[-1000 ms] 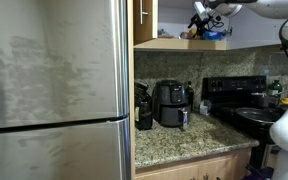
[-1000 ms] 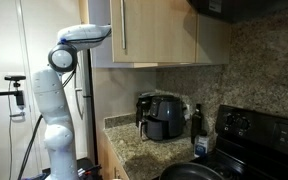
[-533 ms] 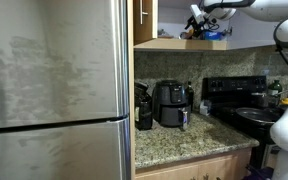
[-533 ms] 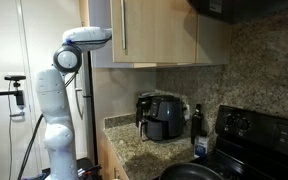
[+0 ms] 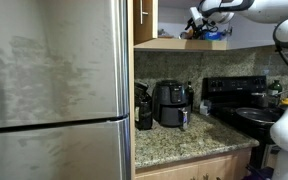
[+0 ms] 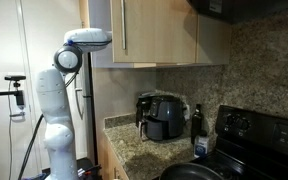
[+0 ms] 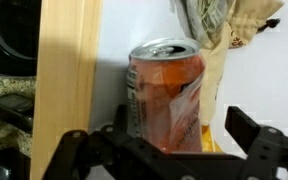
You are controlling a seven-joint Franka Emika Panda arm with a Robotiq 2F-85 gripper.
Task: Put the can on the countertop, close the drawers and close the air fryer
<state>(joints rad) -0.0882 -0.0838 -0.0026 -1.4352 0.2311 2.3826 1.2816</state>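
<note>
Up on the cabinet shelf (image 5: 179,44), upper right of the exterior view, is where your arm is working, so you're basically at step one. The wrist view tells the story. The can (image 7: 166,95) stands upright mid-frame on that shelf, and the gripper (image 7: 169,145) has its fingers spread wide, one on each side of the can along the bottom edge. They're apart and not touching it as far as I can see, so nothing is grabbed yet.

A crumpled bag (image 7: 224,40) sits just behind the can toward the upper right. The tan front edge of the shelf runs down the left of the frame.

So by my count nothing is done:
- The can isn't on the countertop (image 5: 184,145) yet; that's way down in the lower middle.
- The door needs shutting.
- The air fryer (image 5: 171,103) sits at the back of the counter, mid-frame. Its basket isn't pulled out.

All three steps look left to do.
</note>
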